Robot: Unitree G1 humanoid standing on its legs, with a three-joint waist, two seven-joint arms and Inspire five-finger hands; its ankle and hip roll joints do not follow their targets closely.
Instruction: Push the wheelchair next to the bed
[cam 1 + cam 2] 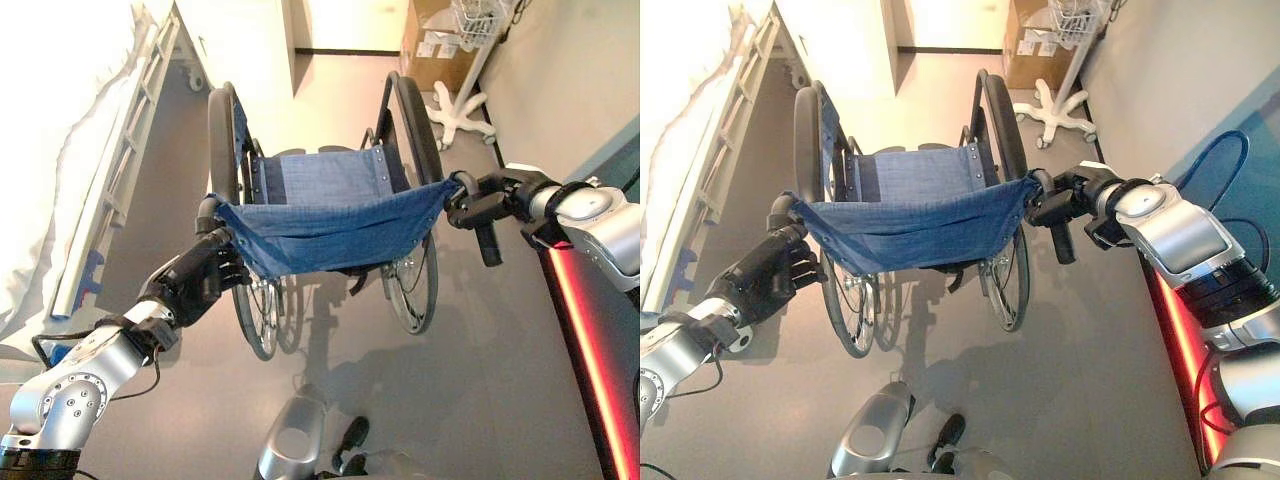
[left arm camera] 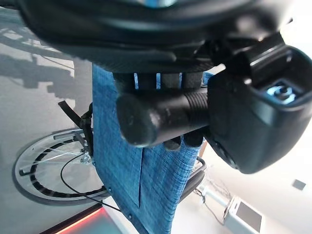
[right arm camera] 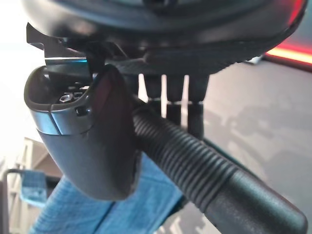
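Wheelchair: it stands on the floor in front of both hands, its back with the blue cloth toward the robot, its seat facing away.
Left hand: fingers curled around the left push handle of the wheelchair; the grip end sticks out past the fingers.
Right hand: fingers and thumb clamped on the ribbed right push handle of the wheelchair.
Bed: to the left of the wheelchair, with white sheets and a side rail; a strip of floor lies between them.
Floor: grey and smooth under the wheelchair.
Room: beyond the wheelchair, a cardboard box and a white wheeled stand near the right wall.
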